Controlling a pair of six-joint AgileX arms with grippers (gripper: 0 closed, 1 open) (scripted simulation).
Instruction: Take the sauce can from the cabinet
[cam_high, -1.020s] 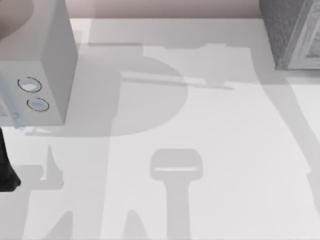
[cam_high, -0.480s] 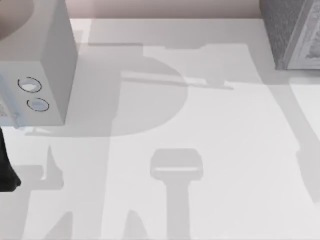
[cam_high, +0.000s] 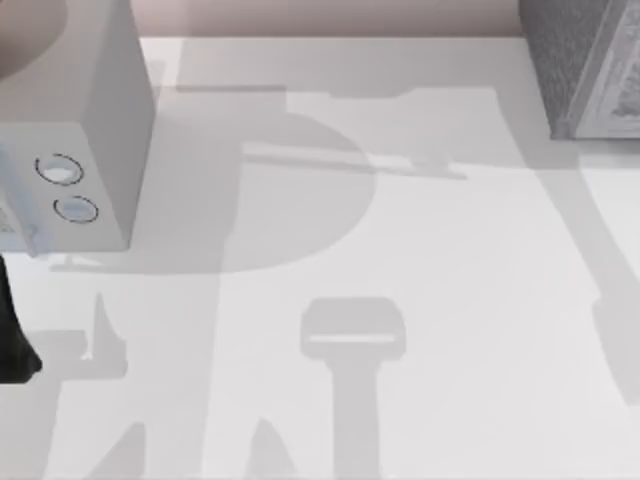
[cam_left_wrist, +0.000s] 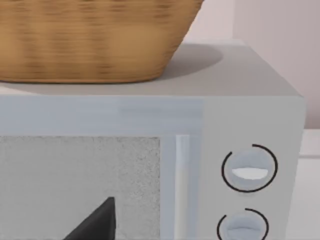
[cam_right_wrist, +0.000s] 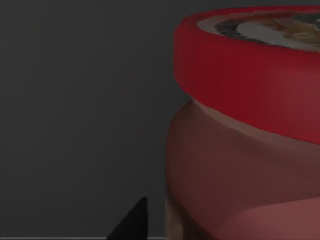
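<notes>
The sauce can (cam_right_wrist: 250, 125) stands very close in the right wrist view, with a red rim, a pale and dark label on top and a reddish-beige side. A dark wall lies behind it. A dark tip of my right gripper (cam_right_wrist: 132, 222) sits just beside the can, and I cannot tell whether it touches. The cabinet (cam_high: 580, 70), dark grey and speckled with a paler front, stands at the table's far right corner. My left arm (cam_high: 12, 340) is parked at the table's left edge, with a dark tip of my left gripper (cam_left_wrist: 95, 225) facing the light grey box.
A plain light grey box (cam_high: 90, 130) with two round rings (cam_left_wrist: 249, 169) stands at the far left and carries a wicker basket (cam_left_wrist: 90, 40) on top. Arm shadows lie across the white table (cam_high: 450, 300).
The arm shadow at the table's right edge has shifted a little. The left arm, the box and the cabinet have not moved.
</notes>
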